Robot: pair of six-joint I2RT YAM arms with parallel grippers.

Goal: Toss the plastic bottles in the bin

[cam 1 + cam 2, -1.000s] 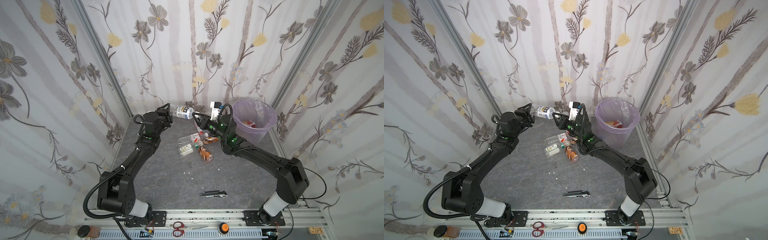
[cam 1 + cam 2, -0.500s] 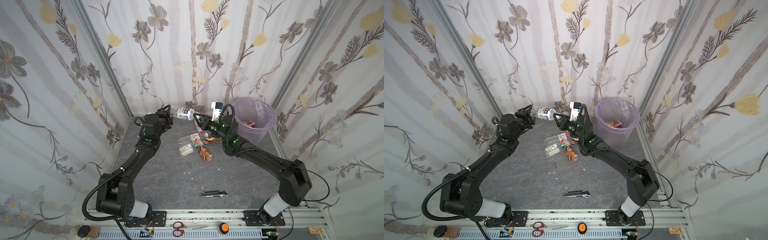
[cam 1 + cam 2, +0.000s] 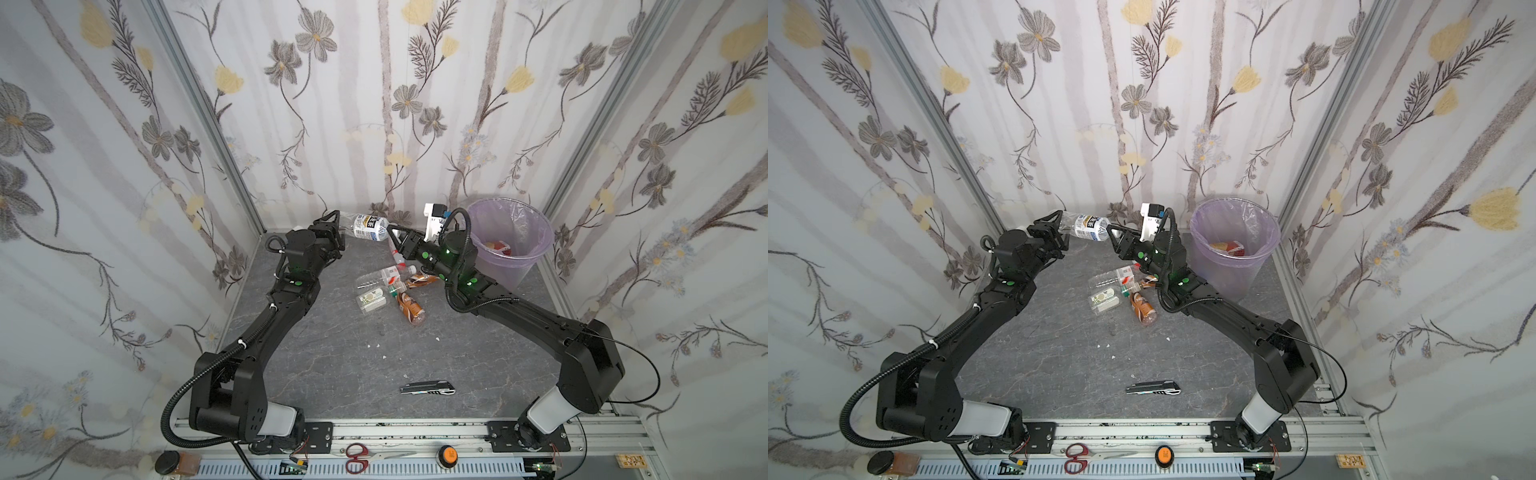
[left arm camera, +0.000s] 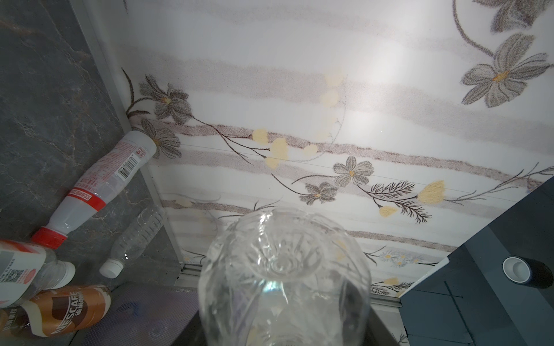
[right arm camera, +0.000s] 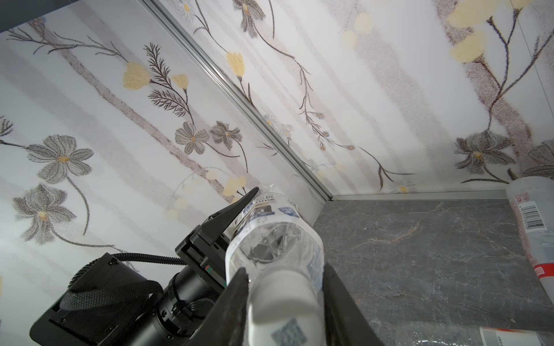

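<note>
Grey marbled tabletop (image 3: pixel 332 361), floral walls (image 3: pixel 374 104). The left gripper (image 3: pixel 340 228) was clamped on the base of the clear bottle (image 3: pixel 368 227). The right gripper (image 3: pixel 392 239) straddled its capped neck; whether it gripped could not be told. Bottle hung aloft near the bin (image 3: pixel 523 266). Judged light, thin-walled, crushable; neck likely the stiffest hold.

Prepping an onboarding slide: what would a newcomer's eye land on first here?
A clear bottle hangs in the air by the back wall. Its base is in the left gripper, and the right gripper flanks its white cap, though I cannot tell whether that one has clamped. Next come the lavender-lined bin in the back right corner, with a few items inside, and the pile of bottles lying on the table between the arms.
</note>
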